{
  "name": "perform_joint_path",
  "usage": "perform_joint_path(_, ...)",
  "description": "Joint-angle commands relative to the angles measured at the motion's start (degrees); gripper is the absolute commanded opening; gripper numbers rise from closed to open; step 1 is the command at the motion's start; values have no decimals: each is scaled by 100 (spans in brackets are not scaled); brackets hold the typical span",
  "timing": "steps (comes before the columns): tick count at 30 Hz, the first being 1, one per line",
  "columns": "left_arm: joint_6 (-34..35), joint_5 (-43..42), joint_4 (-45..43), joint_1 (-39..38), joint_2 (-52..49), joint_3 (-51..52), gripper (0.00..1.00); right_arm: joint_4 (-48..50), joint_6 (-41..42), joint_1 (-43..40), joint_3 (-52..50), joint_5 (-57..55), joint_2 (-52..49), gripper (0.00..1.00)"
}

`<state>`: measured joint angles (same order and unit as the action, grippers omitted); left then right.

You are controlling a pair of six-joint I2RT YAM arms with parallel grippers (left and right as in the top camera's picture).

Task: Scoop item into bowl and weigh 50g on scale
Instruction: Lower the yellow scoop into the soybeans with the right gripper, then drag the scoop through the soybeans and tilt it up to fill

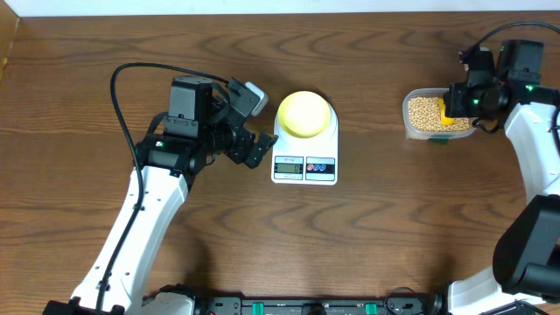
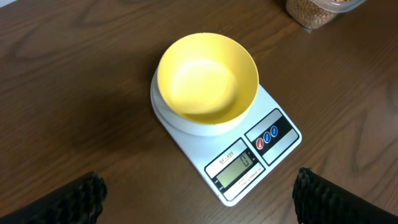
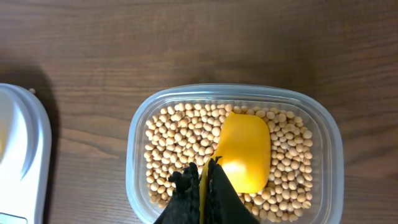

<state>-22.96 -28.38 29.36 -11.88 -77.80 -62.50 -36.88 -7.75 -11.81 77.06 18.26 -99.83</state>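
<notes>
Two pincers are mine. The left pincer point(image 1: 248, 131) stands spread wide with nothing in it, hovering just left of the scale point(image 2: 199, 148). The bowl point(image 2: 208, 78) sits on the scale's round top, empty, and the display seems to read zero. Well to the right is the tub point(image 3: 132, 163), filled with beans point(image 3: 180, 143). My right pincer point(image 3: 200, 184) is pressed together on the thin handle of the scoop point(image 3: 245, 152), whose yellow blade lies on the beans near the tub's middle. No bean has reached the bowl, so I judge the first scoop is only starting. The trouble I see ahead is this: the handle is pinched edge-on between narrow tips, so a loaded blade could twist in my grip and shed beans. A heaped scoop could drop round beans on the bare wood between tub and scale, and they would roll off. Tipping too fast over the bowl could overshoot the target, and beans are hard to take back out. A knock from the scoop could slide the bowl off its perch. My idle left pincer, so near the scale, could brush it and spoil the reading.
</notes>
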Motion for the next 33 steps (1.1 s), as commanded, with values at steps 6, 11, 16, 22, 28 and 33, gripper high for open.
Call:
perform_joint_path(6, -98, -55, -4, -9, 85, -35, 97, -11, 81, -474, -79, 1137, -118, 2)
perform_joint_path(11, -98, -55, -4, -9, 85, -35, 98, -17, 79, -601, -79, 1255, -118, 1)
perform_joint_path(16, -98, -55, -4, -9, 85, -35, 98, -15, 35, -658, -79, 1279, -129, 1)
perform_joint_path(22, -98, -55, -4, -9, 85, -35, 97, -22, 33, -791, -79, 1523, -155, 1)
perform_joint_path(28, -98, -55, -4, -9, 85, -35, 98, -24, 13, -975, -79, 1873, -155, 1)
perform_joint_path(33, -98, -55, -4, -9, 85, -35, 98, -83, -55, -1078, -79, 1943, -155, 1)
